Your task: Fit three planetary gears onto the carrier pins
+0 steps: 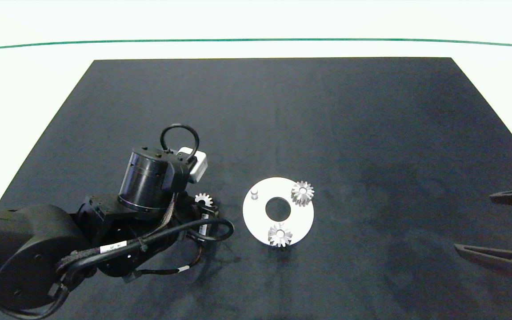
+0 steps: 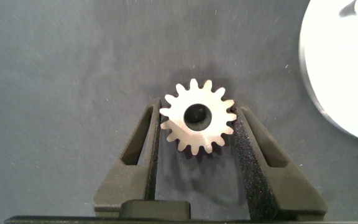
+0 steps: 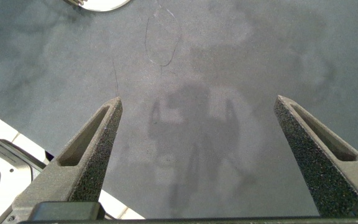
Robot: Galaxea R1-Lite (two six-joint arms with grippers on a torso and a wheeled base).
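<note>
- We see the left tool (image 2: 197, 121) low over the dark mat (image 1: 371, 133) on the desk (image 1: 38, 80), just left of the white disc (image 1: 298, 222) in the head view.
- Its two fingers (image 2: 135, 149) are closed in on the third planetary gear (image 2: 197, 120), one pad against the teeth on each side, so the tool has hold of it.
- In the head view, we make out only part of that gear (image 1: 204, 199), peeking out beside the left wrist, apart from the disc's rim.
- The disc lies flat on the mat with a large central hole (image 1: 278, 209).
- Two planetary gears already sit on carrier pins: one at the far right of the disc (image 1: 302, 193) and one at its near edge (image 1: 280, 235).
- We see the third carrier pin (image 1: 254, 193) bare and upright on the far left part of the disc, the side nearest the left tool.
- The right tool (image 3: 197, 124) is parked at the right edge of the head view, well apart from the disc, with its fingers (image 3: 86, 149) spread wide and nothing between them.
</note>
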